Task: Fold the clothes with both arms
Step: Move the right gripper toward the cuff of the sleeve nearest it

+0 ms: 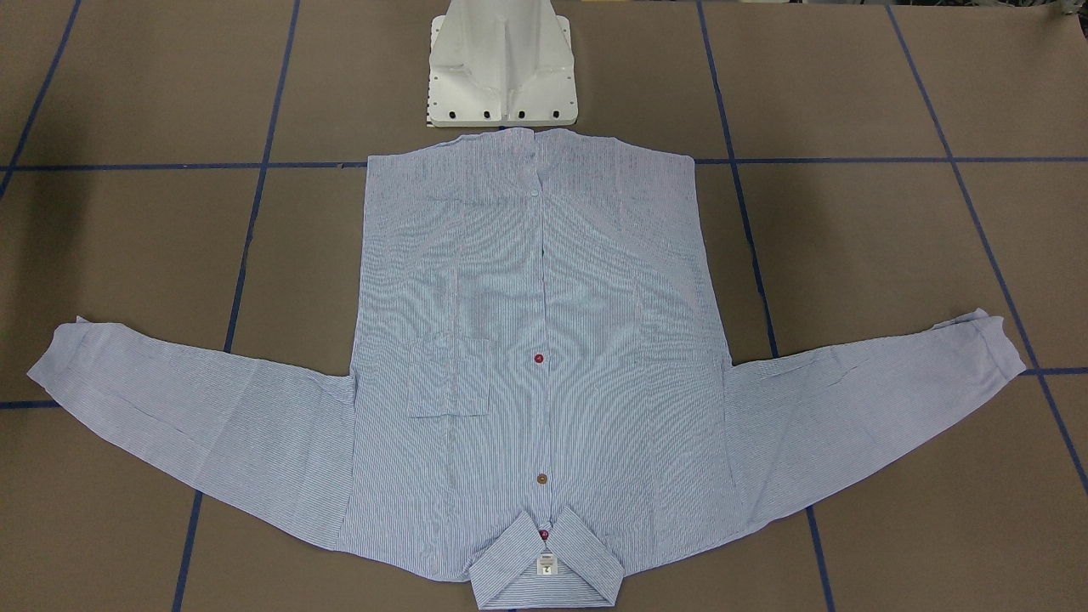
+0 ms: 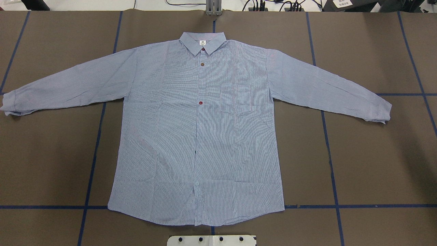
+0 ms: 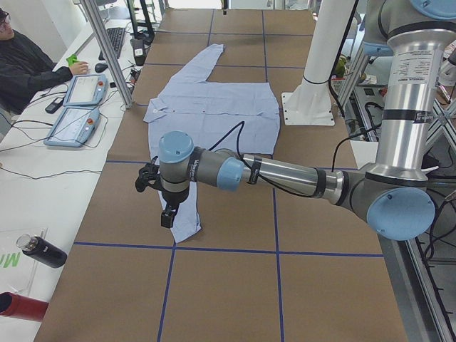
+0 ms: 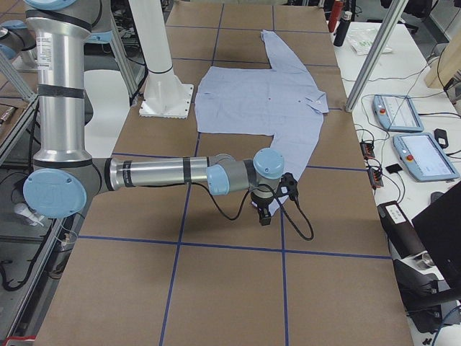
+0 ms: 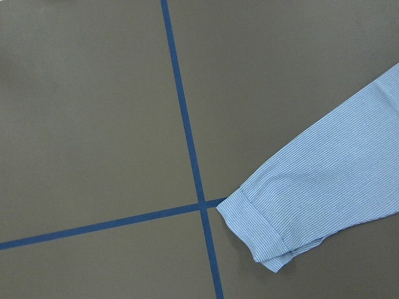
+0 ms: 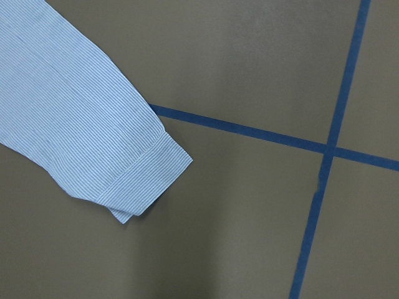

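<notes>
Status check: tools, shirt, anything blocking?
Shirt flat, unfolded, sleeves spread. Left tool and right tool raised beside its sleeve ends, open or shut unclear. Nothing lying on the shirt.

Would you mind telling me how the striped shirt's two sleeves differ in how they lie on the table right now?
The light blue-and-white striped shirt's sleeve on the robot's left reaches the overhead view's edge; the sleeve on the robot's right stops short of it. The left sleeve's cuff sits right at a blue tape crossing; the right sleeve's cuff lies apart from its nearest crossing. Both lie flat, spread outward.
</notes>
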